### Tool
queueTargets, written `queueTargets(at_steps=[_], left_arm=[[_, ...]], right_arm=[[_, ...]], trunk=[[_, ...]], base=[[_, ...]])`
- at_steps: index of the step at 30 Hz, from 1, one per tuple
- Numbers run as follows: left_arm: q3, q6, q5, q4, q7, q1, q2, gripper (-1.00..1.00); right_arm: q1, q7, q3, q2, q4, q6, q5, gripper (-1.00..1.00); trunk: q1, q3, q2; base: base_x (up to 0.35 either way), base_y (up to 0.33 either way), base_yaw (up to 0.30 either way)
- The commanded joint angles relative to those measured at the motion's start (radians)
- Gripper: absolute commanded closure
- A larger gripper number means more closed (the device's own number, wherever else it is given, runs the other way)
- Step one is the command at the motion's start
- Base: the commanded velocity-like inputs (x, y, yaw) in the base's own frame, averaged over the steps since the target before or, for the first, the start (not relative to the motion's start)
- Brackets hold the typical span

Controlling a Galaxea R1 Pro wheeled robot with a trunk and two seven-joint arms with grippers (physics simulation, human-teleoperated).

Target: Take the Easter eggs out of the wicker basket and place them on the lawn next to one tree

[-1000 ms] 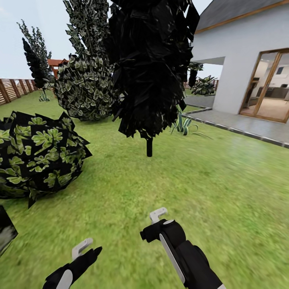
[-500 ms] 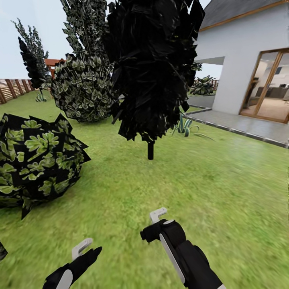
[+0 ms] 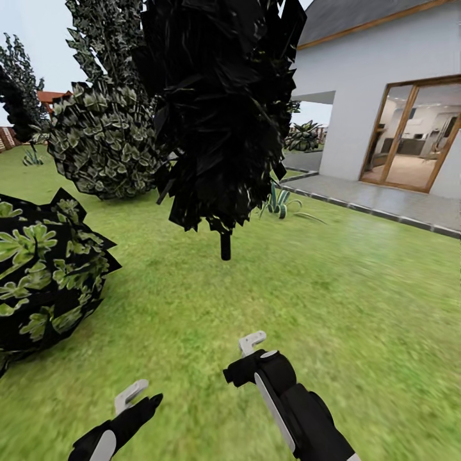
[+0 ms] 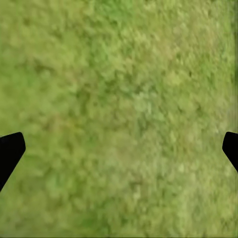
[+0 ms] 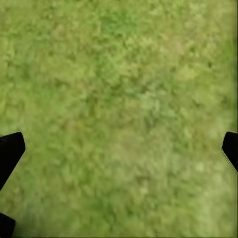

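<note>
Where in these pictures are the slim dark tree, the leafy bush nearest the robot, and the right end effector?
slim dark tree (image 3: 225, 246): head view, on its thin trunk.
leafy bush (image 3: 45, 275): head view, on its foliage.
right end effector (image 3: 252, 342): head view, on its pale fingertips.

1. A slim dark tree (image 3: 221, 115) stands centre frame, its black ragged foliage hanging over a thin dark stem.
2. At the left edge, a round dark bush (image 3: 45, 275) spreads pale green leaves low to the ground.
3. Behind it, a larger rounded leafy shrub (image 3: 102, 144) stands, with a tall leafy tree (image 3: 105, 38) rising behind.
4. A spiky agave-like plant (image 3: 278, 203) grows just beside a grey paved patio (image 3: 384, 202).
5. A white house (image 3: 358, 89) with a grey roof fills the right, its wood-framed glass doors (image 3: 416, 137) showing a lit interior.
</note>
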State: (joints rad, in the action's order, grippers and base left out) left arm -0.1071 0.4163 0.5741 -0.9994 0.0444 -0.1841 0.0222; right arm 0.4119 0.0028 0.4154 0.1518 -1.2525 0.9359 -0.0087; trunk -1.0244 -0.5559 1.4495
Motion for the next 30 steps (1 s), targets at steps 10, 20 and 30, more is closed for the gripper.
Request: queueTargets(at_steps=[10, 20, 30], left_arm=[[0.028, 0.005, 0.01, -0.001, 0.005, -0.001, 0.002, -1.0], [0.039, 0.005, 0.01, -0.001, 0.005, -0.001, 0.002, -1.0], [0.04, 0.004, 0.01, -0.001, 0.005, -0.001, 0.002, -1.0]], right_arm=[[0.001, 0.0, 0.0, 0.0, -0.001, 0.004, -0.001, -1.0], [0.001, 0.0, 0.0, 0.0, -0.001, 0.004, -0.001, -1.0], [0.001, 0.0, -0.002, 0.0, -0.015, 0.005, 0.0, -1.0]], trunk=[[-0.001, -0.001, 0.001], [-0.001, -0.001, 0.001], [-0.001, -0.001, 0.001]], base=[[0.319, 0.001, -0.005], [0.319, 0.0, -0.013], [0.322, 0.0, -0.214]])
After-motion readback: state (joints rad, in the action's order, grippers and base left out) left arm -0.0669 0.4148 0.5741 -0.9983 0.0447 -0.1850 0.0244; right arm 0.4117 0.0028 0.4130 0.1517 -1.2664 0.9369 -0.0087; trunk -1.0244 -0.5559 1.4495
